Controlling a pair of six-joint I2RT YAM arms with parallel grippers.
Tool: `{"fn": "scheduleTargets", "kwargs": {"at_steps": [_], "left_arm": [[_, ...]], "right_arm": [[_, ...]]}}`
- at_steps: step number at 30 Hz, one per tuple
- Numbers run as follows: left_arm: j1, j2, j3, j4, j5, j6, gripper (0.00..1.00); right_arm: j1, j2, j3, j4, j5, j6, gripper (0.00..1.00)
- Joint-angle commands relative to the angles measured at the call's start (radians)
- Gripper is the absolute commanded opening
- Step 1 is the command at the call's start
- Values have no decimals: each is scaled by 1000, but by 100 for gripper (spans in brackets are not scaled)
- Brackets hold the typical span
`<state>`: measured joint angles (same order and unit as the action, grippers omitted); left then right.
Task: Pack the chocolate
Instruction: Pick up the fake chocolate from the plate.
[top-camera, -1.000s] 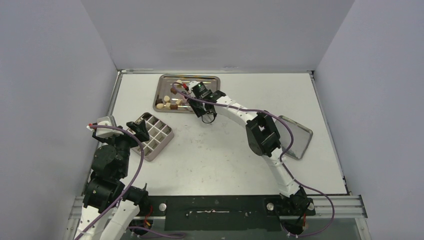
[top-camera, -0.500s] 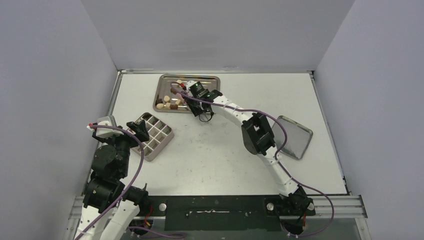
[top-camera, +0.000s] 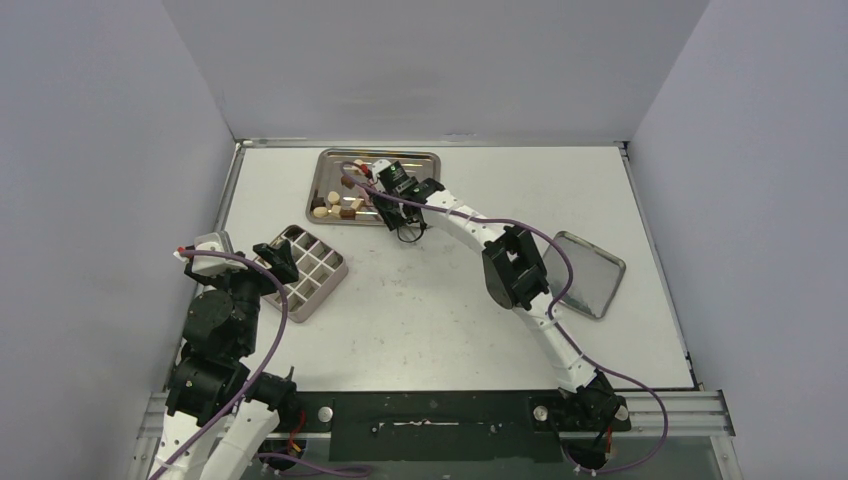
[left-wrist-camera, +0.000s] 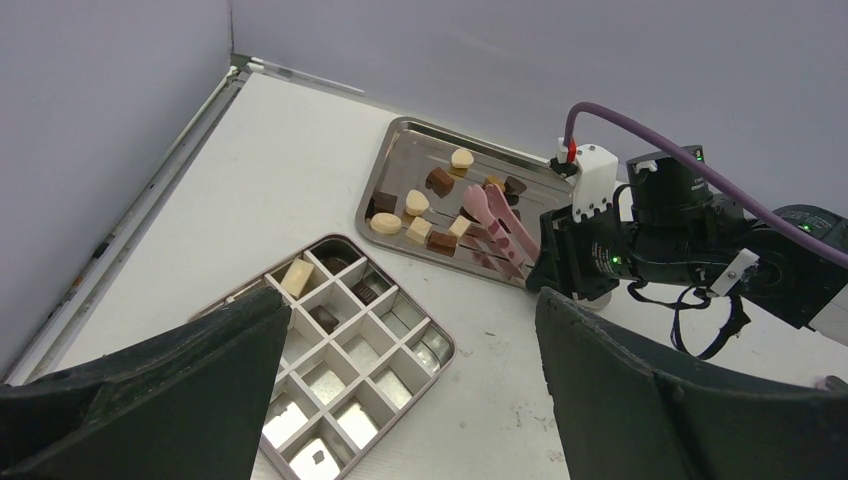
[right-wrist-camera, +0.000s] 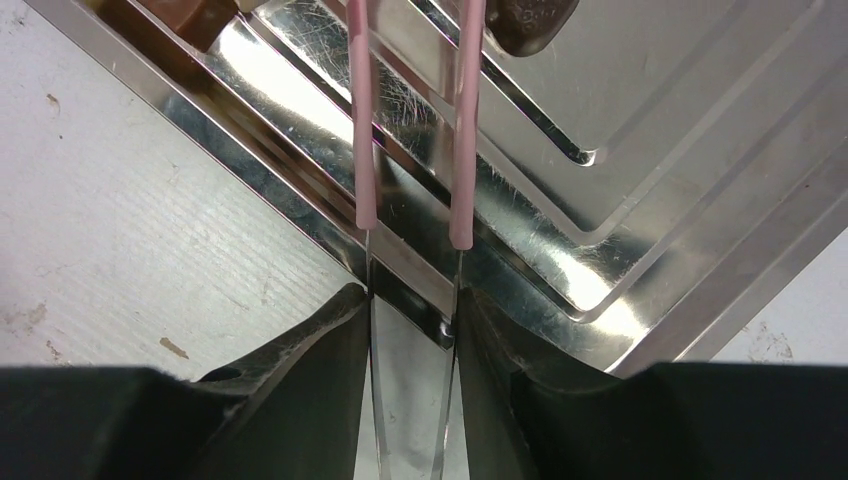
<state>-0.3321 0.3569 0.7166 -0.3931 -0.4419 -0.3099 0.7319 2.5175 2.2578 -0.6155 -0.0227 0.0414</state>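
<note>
White table (top-camera: 430, 310), steel tray (top-camera: 426, 159) at back, gridded box (top-camera: 331, 272) left, flat grey tray (top-camera: 598, 272) right

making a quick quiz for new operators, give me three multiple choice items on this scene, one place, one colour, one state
1. Where do most chocolate pieces lie? A grid box B steel tray C a bowl
2. The tongs are: A blue B green C pink
3. The right gripper is: A shut on the tongs B open C out of view
1 B, the pile sits there, few in the grid box; 2 C, both arms show pink; 3 A, its fingers pinch the handles.
</note>
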Motion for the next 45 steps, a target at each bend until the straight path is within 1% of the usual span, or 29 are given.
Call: {"fn": "scheduleTargets", "kwargs": {"at_steps": [1, 6, 13, 22, 23, 29, 36, 40, 45], "left_arm": [[5, -1, 10, 43, 1, 9, 92], [5, -1, 10, 43, -1, 9, 91], [5, -11, 9, 43, -4, 10, 91], [5, -13, 9, 43, -6, 8, 91], [5, -13, 10, 43, -7, 8, 91], [6, -15, 11, 42, -13, 7, 91], [5, -19, 20, 31, -46, 5, 91], [5, -25, 30, 15, -75, -1, 91], [5, -31, 38, 4, -99, -4, 91]], "right_arm": [[-8, 18, 54, 17, 20, 9, 30], [-6, -6, 40, 25, 55, 9, 27], [2, -110, -59, 91, 61, 21, 20], [16, -265, -196, 176, 30, 51, 19], [18, -279, -208, 184, 7, 56, 19], [35, -330, -253, 206, -30, 75, 18], [98, -395, -345, 278, -96, 125, 18], [141, -427, -404, 336, -160, 167, 18], [218, -427, -424, 343, -170, 177, 18]]}}
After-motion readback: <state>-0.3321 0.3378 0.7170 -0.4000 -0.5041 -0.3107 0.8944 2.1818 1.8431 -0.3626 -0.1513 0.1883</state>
